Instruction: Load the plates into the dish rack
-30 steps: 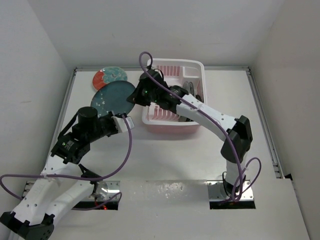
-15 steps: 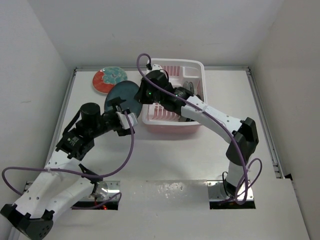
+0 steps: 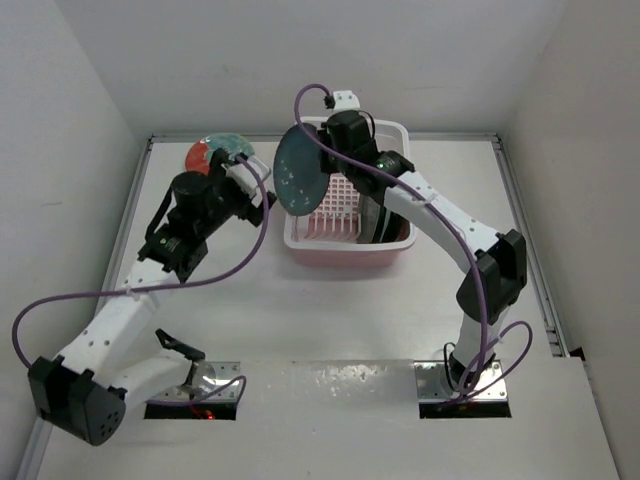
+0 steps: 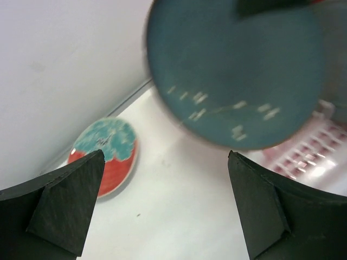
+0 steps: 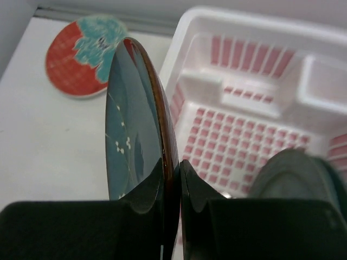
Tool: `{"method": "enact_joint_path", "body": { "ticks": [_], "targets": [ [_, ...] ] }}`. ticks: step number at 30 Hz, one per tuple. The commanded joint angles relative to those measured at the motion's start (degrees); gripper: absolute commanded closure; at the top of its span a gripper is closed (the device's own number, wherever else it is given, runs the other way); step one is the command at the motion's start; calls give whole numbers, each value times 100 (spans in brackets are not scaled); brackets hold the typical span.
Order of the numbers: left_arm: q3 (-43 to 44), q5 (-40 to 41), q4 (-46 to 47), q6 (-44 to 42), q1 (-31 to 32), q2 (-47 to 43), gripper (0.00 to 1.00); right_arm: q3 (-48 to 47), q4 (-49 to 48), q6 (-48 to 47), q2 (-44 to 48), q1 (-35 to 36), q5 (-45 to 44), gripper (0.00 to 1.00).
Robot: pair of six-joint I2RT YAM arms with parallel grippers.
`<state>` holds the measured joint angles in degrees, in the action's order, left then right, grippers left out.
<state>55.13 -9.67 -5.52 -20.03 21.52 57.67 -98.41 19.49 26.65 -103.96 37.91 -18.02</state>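
My right gripper (image 3: 328, 150) (image 5: 172, 173) is shut on the rim of the darker teal plate (image 3: 300, 180) (image 5: 133, 116) (image 4: 233, 70) and holds it on edge over the left side of the dish rack (image 3: 345, 245) (image 5: 244, 92) (image 4: 320, 157). Grey plates (image 3: 375, 215) (image 5: 298, 173) stand in the rack's right part. My left gripper (image 3: 258, 198) (image 4: 165, 206) hangs open with nothing in it, just left of the held plate and apart from it. The red plate with the pale blue centre (image 3: 212, 152) (image 4: 105, 157) (image 5: 81, 57) lies flat at the back left, partly hidden by my left arm in the top view.
White walls close the table at the back and both sides. Purple cables (image 3: 255, 250) loop off both arms. The rack's near left floor (image 5: 227, 146) shows bare pink grid.
My left gripper opened and let go of the teal plate, then swung toward the back left. My right arm raised the plate, turned it on edge and carried it over the rack.
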Motion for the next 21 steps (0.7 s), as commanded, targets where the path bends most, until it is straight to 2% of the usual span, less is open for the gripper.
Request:
{"method": "enact_joint_path", "body": {
  "ticks": [1, 5, 7, 9, 10, 12, 15, 17, 21],
  "targets": [
    [269, 957, 929, 658, -323, 515, 0, -749, -1219, -1405, 579, 41, -945, 100],
    [752, 1284, 1132, 1386, -920, 1500, 0, -741, -1245, -2486, 509, 268, -2203, 100],
    [1174, 1555, 913, 1774, -1210, 2097, 0, -697, -1298, -3083, 368, 427, -3071, 100],
    [1429, 1748, 570, 1958, -1378, 2484, 0, -950, -792, -3131, 228, 559, -3479, 100],
    [1569, 1941, 491, 2029, -1561, 2799, 0, -1291, -101, -2513, 1, 551, -3585, 100],
    [1571, 1943, 438, 2239, -1773, 3056, 0, -1732, 849, -2061, -150, 490, -3630, 100],
    [1571, 1662, 490, 2240, -2090, 3461, 0, -1578, 1276, -1559, -239, 445, -3708, 100],
    [1640, 1495, 490, 2240, -2090, 3767, 0, -1436, 1295, -1453, -168, 445, -3700, 100],
    [2088, 1284, 429, 2188, -2142, 4242, 0, -1190, 1505, -1391, -282, 437, -4225, 100]
  ]
}}
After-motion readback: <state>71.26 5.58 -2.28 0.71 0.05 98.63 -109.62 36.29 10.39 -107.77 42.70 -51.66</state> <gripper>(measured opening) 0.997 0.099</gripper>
